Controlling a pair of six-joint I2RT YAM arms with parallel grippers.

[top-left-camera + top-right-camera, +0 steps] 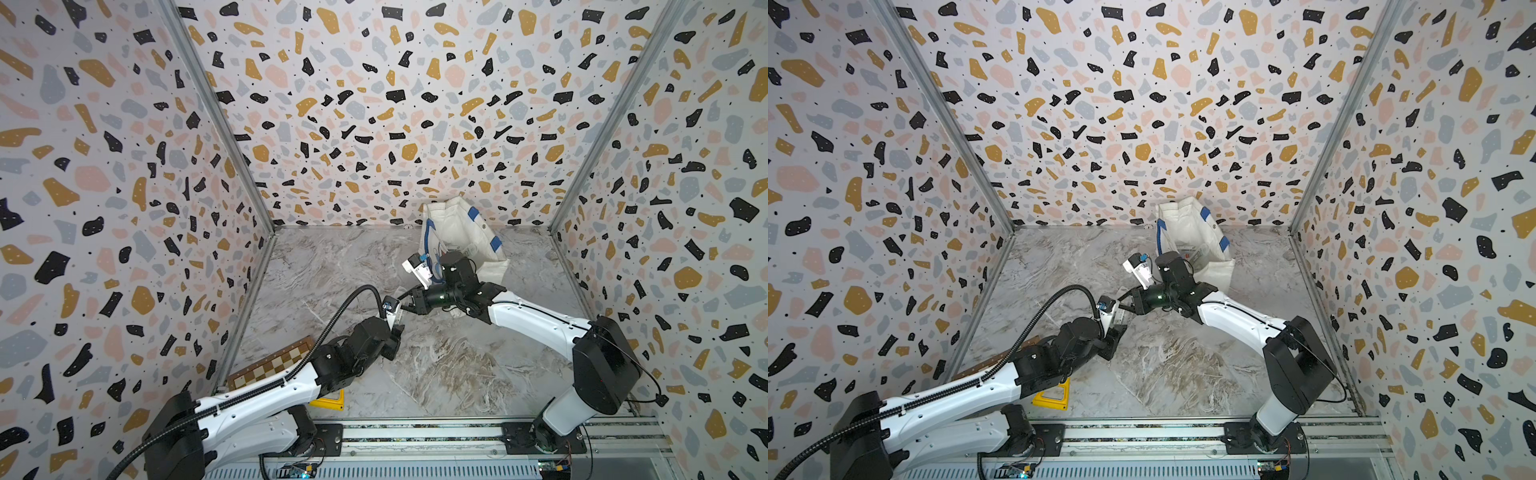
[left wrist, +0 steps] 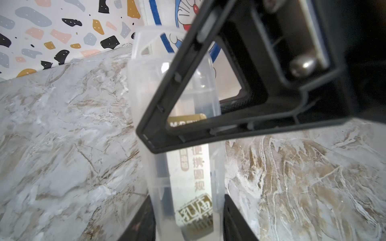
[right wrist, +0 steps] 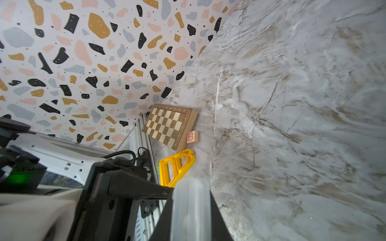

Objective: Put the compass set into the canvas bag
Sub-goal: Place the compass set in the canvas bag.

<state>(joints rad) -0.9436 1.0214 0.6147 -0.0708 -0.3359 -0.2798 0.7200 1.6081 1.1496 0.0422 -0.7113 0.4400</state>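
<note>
Metal rail (image 1: pixel 415 434), marbled tabletop (image 1: pixel 457 365), terrazzo walls (image 1: pixel 374 83), canvas bag (image 1: pixel 457 224), compass set (image 2: pixel 188 171)

From high above the near side, both top views stare down and forward over the whole table (image 1: pixel 436 374), with the bag (image 1: pixel 457 232) at upper centre. The left wrist camera sits tight against the case (image 2: pixel 188 177) and faces the bag (image 2: pixel 183 12). The right wrist camera, just as close to the case (image 3: pixel 191 208), looks back at the chessboard (image 3: pixel 167 125). A top view shares that chessboard (image 1: pixel 274 363) at lower left.
</note>
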